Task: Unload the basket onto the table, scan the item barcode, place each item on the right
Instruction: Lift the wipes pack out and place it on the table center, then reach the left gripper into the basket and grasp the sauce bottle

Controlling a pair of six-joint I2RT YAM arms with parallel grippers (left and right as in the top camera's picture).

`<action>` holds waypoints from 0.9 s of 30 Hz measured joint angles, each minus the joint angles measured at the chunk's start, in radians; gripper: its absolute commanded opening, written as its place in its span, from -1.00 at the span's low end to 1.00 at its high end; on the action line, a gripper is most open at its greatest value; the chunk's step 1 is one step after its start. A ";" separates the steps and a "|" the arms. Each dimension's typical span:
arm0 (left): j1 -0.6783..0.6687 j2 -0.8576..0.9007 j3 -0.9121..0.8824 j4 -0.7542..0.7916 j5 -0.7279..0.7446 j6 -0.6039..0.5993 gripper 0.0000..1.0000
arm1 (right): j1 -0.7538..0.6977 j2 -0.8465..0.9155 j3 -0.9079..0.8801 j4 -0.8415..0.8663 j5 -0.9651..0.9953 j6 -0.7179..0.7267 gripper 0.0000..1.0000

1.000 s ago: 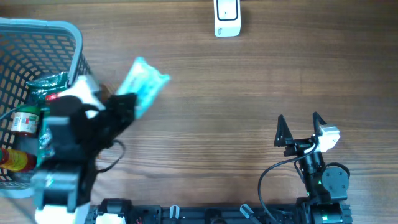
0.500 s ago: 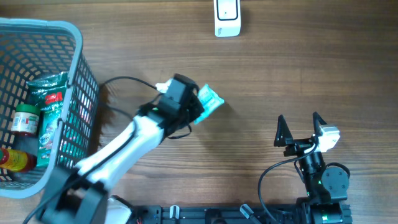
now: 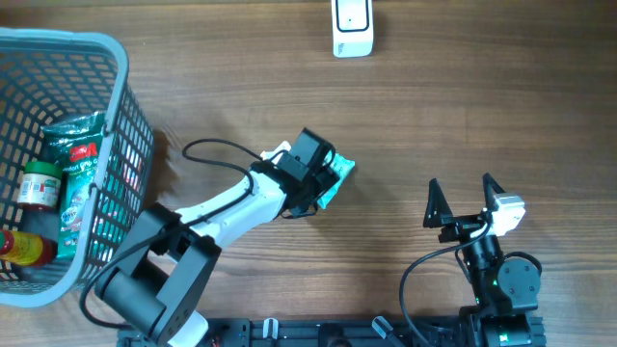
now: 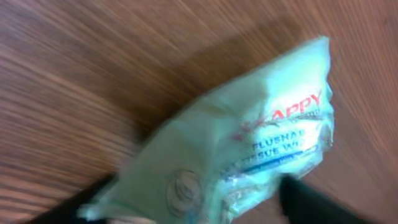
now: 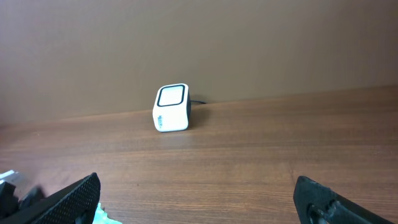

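Wooden table (image 3: pixel 482 106) bears a grey plastic mesh basket (image 3: pixel 123 67) of green foil packets (image 3: pixel 77 135) and a red-labelled jar (image 3: pixel 37 188), a white box-shaped scanner (image 3: pixel 353 27), and a pale teal wipes packet (image 3: pixel 341 173) between the fingers of the wide-open left gripper (image 3: pixel 326 183), while the right gripper (image 3: pixel 463 185) gapes empty.

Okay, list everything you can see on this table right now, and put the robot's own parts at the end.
table: one, brown wood, under everything
basket: one, pale blue-grey plastic, far left
green packet: one, green, inside the basket
jar: one, red label, inside the basket
bottle: one, red and yellow, basket's near corner
wipes packet: one, pale teal, table middle
scanner: one, white, far edge, centre
left hand: one, black, fingers spread either side of the wipes packet
right hand: one, black, open, empty, near right
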 measured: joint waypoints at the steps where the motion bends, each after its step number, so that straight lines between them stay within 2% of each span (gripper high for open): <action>1: -0.001 -0.010 0.003 -0.007 -0.002 0.014 1.00 | 0.000 0.000 0.000 0.000 0.000 0.000 1.00; 6: -0.001 -0.106 -0.013 -0.116 -0.047 0.090 1.00 | 0.000 0.000 0.000 0.000 0.000 0.000 1.00; 17: 0.011 -0.706 0.004 -0.178 -0.274 0.360 0.99 | 0.000 0.000 0.000 0.000 0.000 0.000 1.00; 22: 0.117 -0.842 0.156 -0.297 -0.354 0.483 0.99 | 0.000 0.000 0.000 0.000 0.000 0.000 0.99; 27: 0.284 -0.824 0.418 -0.473 -0.454 0.597 1.00 | 0.000 0.000 0.000 0.000 0.000 0.000 1.00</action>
